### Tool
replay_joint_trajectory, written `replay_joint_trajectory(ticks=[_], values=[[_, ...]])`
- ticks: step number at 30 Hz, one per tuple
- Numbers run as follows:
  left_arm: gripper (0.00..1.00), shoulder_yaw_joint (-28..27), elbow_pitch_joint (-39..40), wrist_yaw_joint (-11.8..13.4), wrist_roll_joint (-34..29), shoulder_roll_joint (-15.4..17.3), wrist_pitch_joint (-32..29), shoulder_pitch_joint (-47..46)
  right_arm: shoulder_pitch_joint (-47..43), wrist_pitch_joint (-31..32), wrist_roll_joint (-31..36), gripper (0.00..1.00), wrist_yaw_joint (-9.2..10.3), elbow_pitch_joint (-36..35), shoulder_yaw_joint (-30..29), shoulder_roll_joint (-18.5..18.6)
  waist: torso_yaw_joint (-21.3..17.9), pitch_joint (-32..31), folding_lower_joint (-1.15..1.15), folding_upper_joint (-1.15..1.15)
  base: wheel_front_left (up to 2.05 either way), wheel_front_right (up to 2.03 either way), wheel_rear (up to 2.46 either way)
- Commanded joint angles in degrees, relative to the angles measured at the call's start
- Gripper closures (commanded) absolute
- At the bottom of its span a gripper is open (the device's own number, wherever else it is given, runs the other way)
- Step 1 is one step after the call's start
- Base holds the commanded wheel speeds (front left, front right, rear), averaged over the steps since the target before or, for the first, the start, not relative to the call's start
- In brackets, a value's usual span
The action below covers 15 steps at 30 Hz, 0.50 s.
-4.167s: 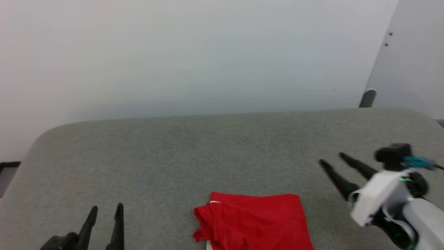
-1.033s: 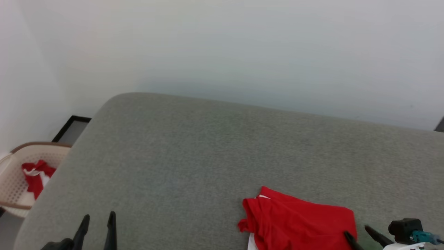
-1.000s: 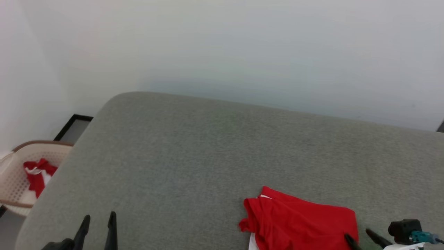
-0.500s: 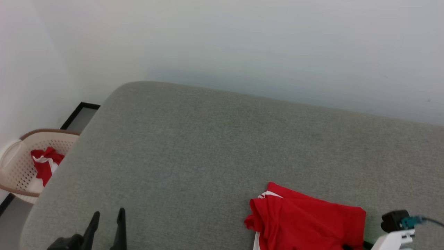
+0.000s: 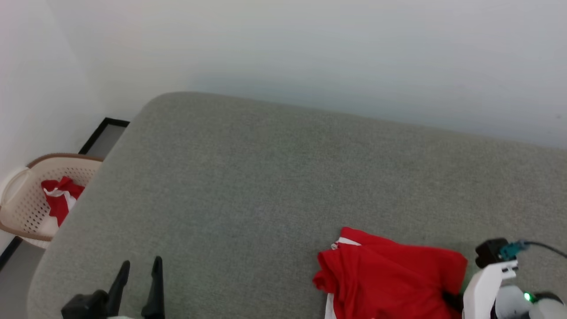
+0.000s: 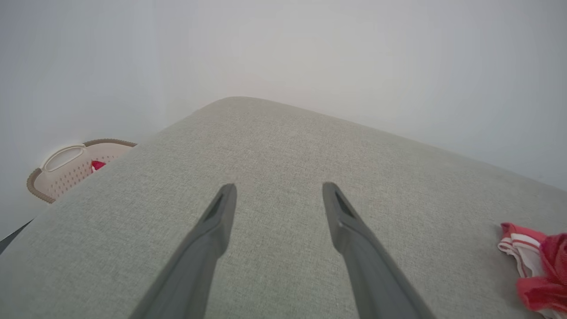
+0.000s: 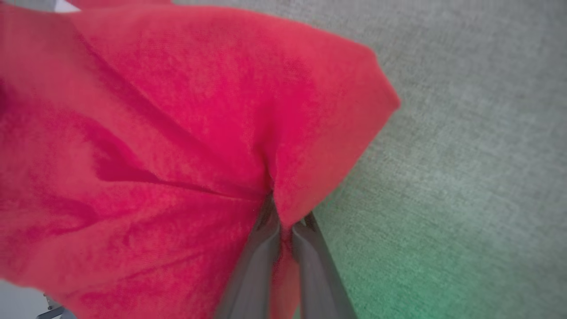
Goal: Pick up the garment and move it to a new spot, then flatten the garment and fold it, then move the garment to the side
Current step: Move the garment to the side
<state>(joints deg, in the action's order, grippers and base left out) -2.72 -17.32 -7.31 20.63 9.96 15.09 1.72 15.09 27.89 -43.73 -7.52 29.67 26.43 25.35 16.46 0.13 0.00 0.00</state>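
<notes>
Since 4.2 s ago the right gripper has gone from hanging spread, well right of the red jersey-style fabric garment, to that garment's right edge. The head camera has also swung left, so the overall picture shift is no move of the things.

The garment lies folded into a rough rectangle on the grey fabric-covered tabletop w/ rounded corners. It sits toward the near edge, right of centre, well apart from the far-left corner. Its left end is bunched, and the left wrist view shows white trim w/ red stripes there.

In the right wrist view the 2 dark fingers are pressed together on a pinched ridge of red cloth at the garment's edge, fabric puckering up btwn the tips. A green glow tints the tabletop beside them.

The left gripper hangs over the near-left part of the tabletop, its 2 fingers spread w/ nothing btwn them, well apart from the garment.

Off the tabletop's left edge, on the grey floor, sits a cream perforated plastic laundry basket w/ a brown rim. It holds a crumpled red-and-white cloth. A plain white wall stands behind the far edge.
</notes>
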Motion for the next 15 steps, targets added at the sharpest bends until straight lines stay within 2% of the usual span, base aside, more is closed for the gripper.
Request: replay_joint_trajectory(ticks=[1,15], values=[[0.0,0.0,0.3,-0.2,0.1,0.2,0.0,-0.8,1.1,0.4,0.4,1.0,0.07,-0.6,0.5,0.1,-0.4,0.4,0.0,0.0,0.0,0.0,0.0],[0.0,3.8,2.1,-0.2,-0.4,0.7,0.0,-6.6,10.7,3.8,3.5,1.0,0.07,-8.7,0.5,9.8,-5.6,5.0,0.0,0.0,0.0,0.0,0.0]])
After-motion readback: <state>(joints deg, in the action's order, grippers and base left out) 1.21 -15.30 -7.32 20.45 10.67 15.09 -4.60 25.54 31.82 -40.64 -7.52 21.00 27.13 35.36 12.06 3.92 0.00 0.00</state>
